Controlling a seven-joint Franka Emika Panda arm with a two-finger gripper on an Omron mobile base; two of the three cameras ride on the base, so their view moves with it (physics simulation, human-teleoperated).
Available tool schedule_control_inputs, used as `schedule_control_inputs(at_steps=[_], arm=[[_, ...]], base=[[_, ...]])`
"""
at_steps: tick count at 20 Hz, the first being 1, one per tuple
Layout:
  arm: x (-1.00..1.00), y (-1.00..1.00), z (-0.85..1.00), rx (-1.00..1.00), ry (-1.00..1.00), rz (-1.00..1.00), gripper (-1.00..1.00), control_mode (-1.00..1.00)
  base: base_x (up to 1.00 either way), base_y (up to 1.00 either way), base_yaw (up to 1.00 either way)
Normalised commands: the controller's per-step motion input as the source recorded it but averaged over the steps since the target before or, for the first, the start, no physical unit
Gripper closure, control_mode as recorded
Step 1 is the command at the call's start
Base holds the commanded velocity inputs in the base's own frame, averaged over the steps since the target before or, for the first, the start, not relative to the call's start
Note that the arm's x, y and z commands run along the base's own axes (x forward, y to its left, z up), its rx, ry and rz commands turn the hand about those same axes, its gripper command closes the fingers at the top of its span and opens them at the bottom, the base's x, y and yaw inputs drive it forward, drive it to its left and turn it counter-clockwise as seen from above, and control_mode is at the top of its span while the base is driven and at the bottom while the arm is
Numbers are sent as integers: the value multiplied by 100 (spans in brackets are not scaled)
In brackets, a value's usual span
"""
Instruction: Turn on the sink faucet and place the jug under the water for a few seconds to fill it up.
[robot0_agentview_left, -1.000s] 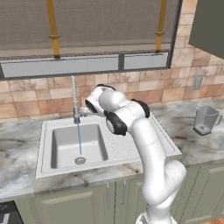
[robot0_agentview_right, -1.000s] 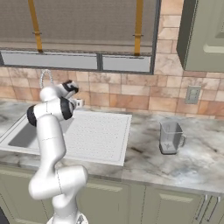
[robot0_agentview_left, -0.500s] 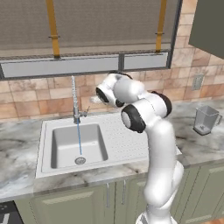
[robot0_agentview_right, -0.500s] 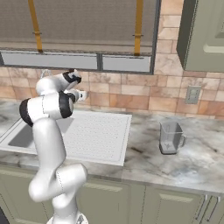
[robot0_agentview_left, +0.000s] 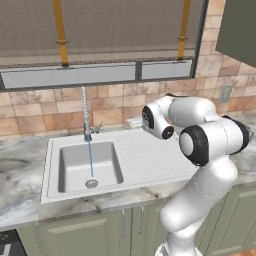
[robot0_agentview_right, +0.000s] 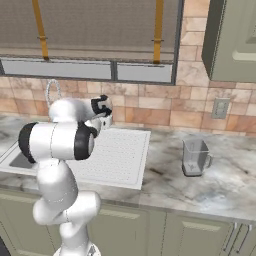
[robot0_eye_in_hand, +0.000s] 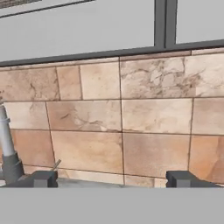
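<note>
- Gripper (robot0_eye_in_hand: 112, 178), its 2 fingertips spread and empty, hangs beside the running sink faucet (robot0_agentview_left: 86, 114).
- Jug (robot0_agentview_right: 194, 157) stands upright, seemingly well off to the arm's right.

a kitchen: sink (robot0_agentview_left: 75, 187), tiled wall (robot0_agentview_right: 150, 112), marble counter (robot0_agentview_right: 220, 187), cabinets (robot0_agentview_left: 90, 232).

Arm rises from the base, bends at the elbow, forearm reaching left and back. Wrist level, hand pointing horizontally toward the rear. Gripper (robot0_eye_in_hand: 112, 179) with jaws spread wide, nothing between them; both dark fingertips (robot0_eye_in_hand: 43, 178) level, side by side.
</note>
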Motion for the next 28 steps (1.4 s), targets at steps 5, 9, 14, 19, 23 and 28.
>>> schedule_control_inputs(at_steps=[5,9,14,19,23,28], arm=[[-100,-100,83,0,-1,0,-100,-100],[-92,-100,98,-6,-1,0,-100,-100],[-70,-100,100,-1,2,2,-100,-100],[-41,-88,100,0,16,9,-100,-100],[-69,-82,54,0,13,19,-100,-100],[-100,-94,-41,0,0,23,-100,-100]], base=[[0,0,0],[0,0,0],[0,0,0],[0,0,0],[0,0,0],[0,0,0]])
